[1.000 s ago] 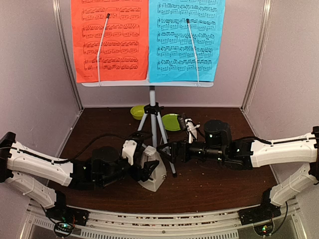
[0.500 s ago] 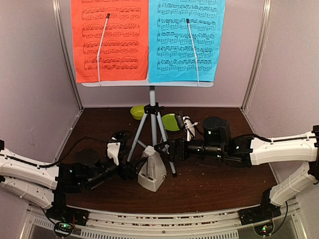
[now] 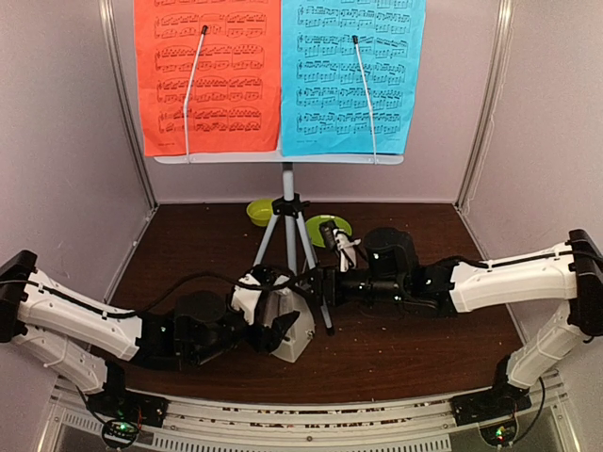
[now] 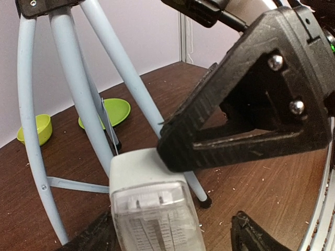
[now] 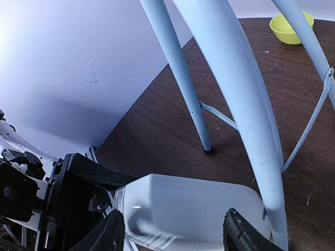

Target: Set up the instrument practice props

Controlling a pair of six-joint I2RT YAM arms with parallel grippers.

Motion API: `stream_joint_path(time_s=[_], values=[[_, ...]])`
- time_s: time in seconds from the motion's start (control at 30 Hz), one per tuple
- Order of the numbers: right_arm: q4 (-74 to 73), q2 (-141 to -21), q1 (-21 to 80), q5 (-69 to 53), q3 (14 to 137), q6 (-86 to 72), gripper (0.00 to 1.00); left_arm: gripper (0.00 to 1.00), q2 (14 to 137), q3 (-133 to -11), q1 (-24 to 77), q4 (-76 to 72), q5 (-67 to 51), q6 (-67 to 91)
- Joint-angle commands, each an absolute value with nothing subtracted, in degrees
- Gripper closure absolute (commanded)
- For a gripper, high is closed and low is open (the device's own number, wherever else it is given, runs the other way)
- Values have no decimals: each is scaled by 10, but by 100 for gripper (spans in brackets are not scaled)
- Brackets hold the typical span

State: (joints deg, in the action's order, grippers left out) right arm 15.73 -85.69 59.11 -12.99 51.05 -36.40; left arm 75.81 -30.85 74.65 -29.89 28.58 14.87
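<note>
From above, a pale grey music-stand desk sits on a grey folding tripod with black joints, which stands toward the back edge of the dark brown wooden table. A red music sheet and a blue music sheet rest on the desk side by side, red on the left, each under a thin wire arm. A small whitish pyramid metronome stands about midway along the table, nearer the front edge and just beside the tripod's front right leg. The left gripper is at its left side and the right gripper at its upper right. A lime-green bowl and a lime-green plate lie behind the tripod near the back edge. From the left wrist, that gripper's fingers stand apart, released, with the metronome between them and bare wood showing beside one finger. The right gripper's black triangular finger lies against the metronome's top corner. From the right wrist, its two fingers bracket the metronome's pale body, a tripod leg close by one. I cannot tell whether they are pressing on it.
</note>
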Motion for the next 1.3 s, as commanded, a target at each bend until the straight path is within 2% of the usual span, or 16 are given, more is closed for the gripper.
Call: stream_joint_path(time_s=[0.0,0.23,0.43,0.7,1.07,1.27], values=[[204,-868,582,-138,519,-390,40,24,764,-334,749,-331,301,147],[208,-889,579,-146,527,-389,45,36,754,-350,749,-278,343,129],[220,-901,581,-157,519,-385,46,43,755,-374,749,-239,362,135],[210,-910,586,-156,506,-361,47,63,744,-381,749,-194,374,162],[209,-943,589,-186,459,-315,46,93,733,-342,749,-255,326,146],[199,-971,585,-179,450,-306,48,100,725,-327,750,-300,300,129]])
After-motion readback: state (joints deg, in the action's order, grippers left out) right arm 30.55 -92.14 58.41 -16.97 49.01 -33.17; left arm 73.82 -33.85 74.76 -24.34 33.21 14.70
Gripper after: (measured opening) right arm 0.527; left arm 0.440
